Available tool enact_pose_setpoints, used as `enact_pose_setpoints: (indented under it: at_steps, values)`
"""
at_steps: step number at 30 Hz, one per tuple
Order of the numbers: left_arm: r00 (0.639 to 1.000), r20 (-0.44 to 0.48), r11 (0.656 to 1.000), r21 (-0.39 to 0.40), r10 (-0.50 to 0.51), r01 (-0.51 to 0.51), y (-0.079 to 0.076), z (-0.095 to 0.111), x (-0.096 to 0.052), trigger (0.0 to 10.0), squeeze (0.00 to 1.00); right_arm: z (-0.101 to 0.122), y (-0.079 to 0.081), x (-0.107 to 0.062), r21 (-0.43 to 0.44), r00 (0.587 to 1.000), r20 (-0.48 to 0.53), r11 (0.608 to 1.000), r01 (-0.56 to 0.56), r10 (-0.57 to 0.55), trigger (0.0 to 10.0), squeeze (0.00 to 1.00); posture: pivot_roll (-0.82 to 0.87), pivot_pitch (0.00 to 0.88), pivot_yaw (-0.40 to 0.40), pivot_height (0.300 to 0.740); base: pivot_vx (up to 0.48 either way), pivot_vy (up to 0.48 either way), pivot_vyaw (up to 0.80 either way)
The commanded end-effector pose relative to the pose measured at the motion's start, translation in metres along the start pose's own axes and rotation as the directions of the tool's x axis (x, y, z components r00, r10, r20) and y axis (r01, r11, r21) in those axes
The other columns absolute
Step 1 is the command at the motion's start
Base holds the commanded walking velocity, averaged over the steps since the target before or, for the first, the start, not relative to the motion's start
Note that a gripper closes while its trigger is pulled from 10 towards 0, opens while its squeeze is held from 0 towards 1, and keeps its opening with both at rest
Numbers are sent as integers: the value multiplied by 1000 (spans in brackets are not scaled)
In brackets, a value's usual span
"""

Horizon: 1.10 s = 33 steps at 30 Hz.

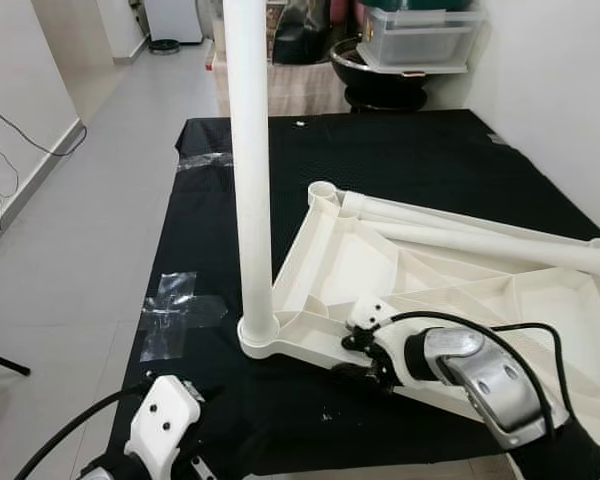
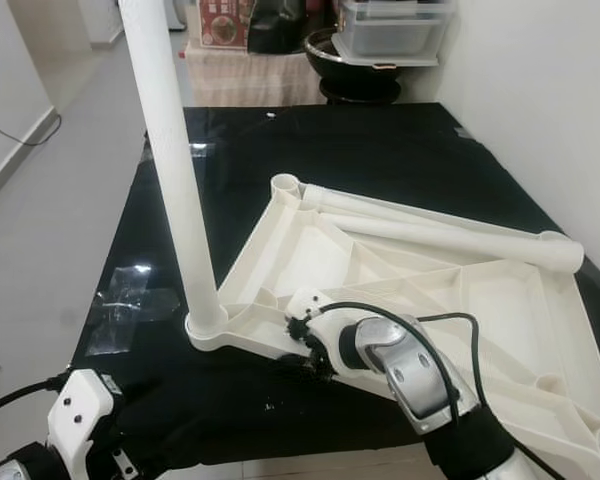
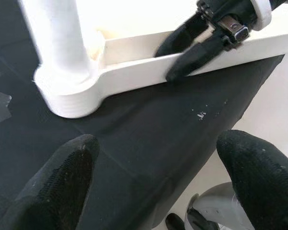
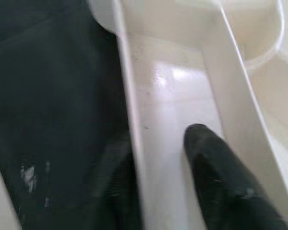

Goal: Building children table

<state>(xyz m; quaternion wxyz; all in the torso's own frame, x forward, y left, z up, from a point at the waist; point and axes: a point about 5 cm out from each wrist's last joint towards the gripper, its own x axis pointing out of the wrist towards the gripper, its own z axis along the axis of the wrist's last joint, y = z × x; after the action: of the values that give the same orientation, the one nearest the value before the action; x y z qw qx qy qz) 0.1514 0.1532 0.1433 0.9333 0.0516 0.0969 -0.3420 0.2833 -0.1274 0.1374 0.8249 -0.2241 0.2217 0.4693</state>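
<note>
A white plastic tabletop [image 1: 352,262] lies upside down on a black mat [image 1: 410,160]. One white leg [image 1: 250,150] stands upright in the near left corner socket [image 1: 257,333]. Two more legs [image 1: 480,240] lie across the tabletop's far side. My right gripper [image 1: 357,360] is open astride the tabletop's front rim [image 3: 134,72], just right of the socket; one finger [image 4: 216,167] sits inside the rim, the other outside it. Low at the front left, my left gripper [image 3: 156,158] hangs open over the mat's edge, apart from the socket.
Clear tape patches [image 1: 180,310] lie on the mat's left edge. Grey floor [image 1: 70,250] runs along the left. A white wall [image 1: 560,90] stands on the right. A clear storage box [image 1: 420,35] and a black bowl [image 1: 380,75] stand behind the mat.
</note>
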Motion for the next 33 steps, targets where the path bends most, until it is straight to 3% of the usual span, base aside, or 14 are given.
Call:
enact_pose_setpoints:
  at_steps: [1,7,11,16,18,19,20,22,23,28,33]
  values:
    - [1000,-14,1000,14,-3,3,1,-2,-2,10000,0,28,2,4,-132,990,139,991,20,-2,0,0,56,89,-48,740,0,0,0]
    - [1000,-9,1000,18,-4,4,0,-1,-1,10000,0,43,10,11,-239,976,209,971,-7,58,0,0,60,91,-49,740,0,0,0]
    - [1000,-8,1000,21,0,0,0,0,-2,10000,0,48,16,19,-353,977,166,933,-68,134,0,0,64,96,-49,740,0,0,0]
    - [1000,-10,1000,23,0,0,-1,1,-2,10000,0,38,24,21,-388,974,68,905,-174,216,0,0,73,102,-56,740,0,0,0]
    - [1000,-10,1000,24,5,-4,-1,1,-3,10000,0,34,22,20,-324,973,69,928,-186,219,10000,0,76,105,-59,740,0,0,0]
    - [1000,-10,1000,24,5,-4,-1,1,-3,10000,0,34,22,20,-324,973,69,928,-186,219,10000,0,76,105,-59,740,0,0,0]
    - [1000,-11,1000,23,6,-6,-1,1,-3,10000,0,34,20,20,-287,974,82,941,-181,213,10000,675,75,107,-59,740,0,0,0]
    - [1000,-11,1000,23,6,-6,-1,1,-3,10000,0,34,19,19,-270,973,94,946,-177,209,10000,675,75,107,-59,740,0,0,0]
    - [1000,-12,1000,21,6,-5,-2,0,-4,10000,0,35,16,17,-237,973,110,956,-171,201,10000,1000,74,109,-58,740,0,0,0]
    - [1000,-14,1000,23,-3,3,-2,0,-3,10000,0,31,3,-2,-135,982,121,982,-129,146,10000,1000,63,111,-54,740,0,0,0]
    - [1000,-13,1000,26,-7,7,-1,1,-3,10000,0,23,5,-10,-129,988,61,983,-133,142,10000,1000,58,111,-54,740,0,0,0]
